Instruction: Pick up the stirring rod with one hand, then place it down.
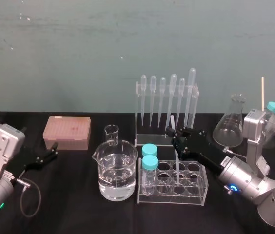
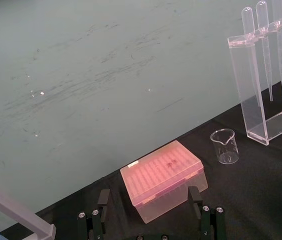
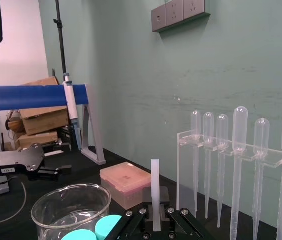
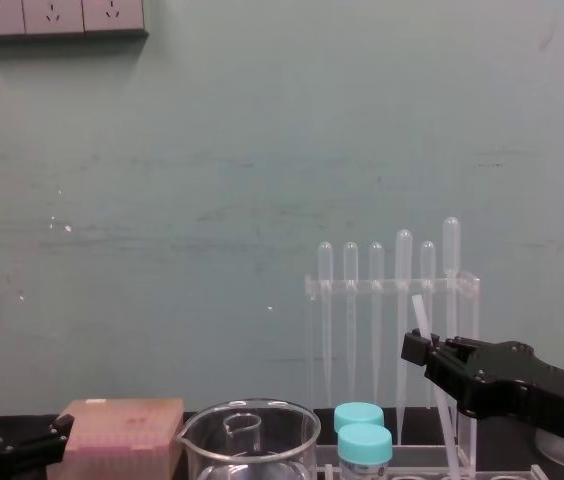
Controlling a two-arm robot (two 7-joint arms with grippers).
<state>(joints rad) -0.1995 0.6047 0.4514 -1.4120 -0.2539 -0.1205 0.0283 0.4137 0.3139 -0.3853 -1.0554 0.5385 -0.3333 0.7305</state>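
The stirring rod (image 1: 172,127) is a thin translucent-white stick standing almost upright, with my right gripper (image 1: 176,140) shut on it near its upper part. Its lower length runs down among the holes of the clear tube rack (image 1: 196,189); I cannot tell whether its tip touches anything. In the right wrist view the stirring rod (image 3: 155,192) rises straight up from between the black fingers of the right gripper (image 3: 155,222). From the chest the rod (image 4: 420,312) pokes up behind the right gripper (image 4: 424,350). My left gripper (image 1: 49,152) rests parked at the far left, its fingers (image 2: 102,200) spread open.
A large beaker of water (image 1: 117,175) and a small beaker (image 1: 111,135) stand left of the rack. Two blue-capped tubes (image 1: 149,163) sit in the rack's left end. Behind are the pipette stand (image 1: 166,105), a pink tip box (image 1: 67,131) and a conical flask (image 1: 230,126).
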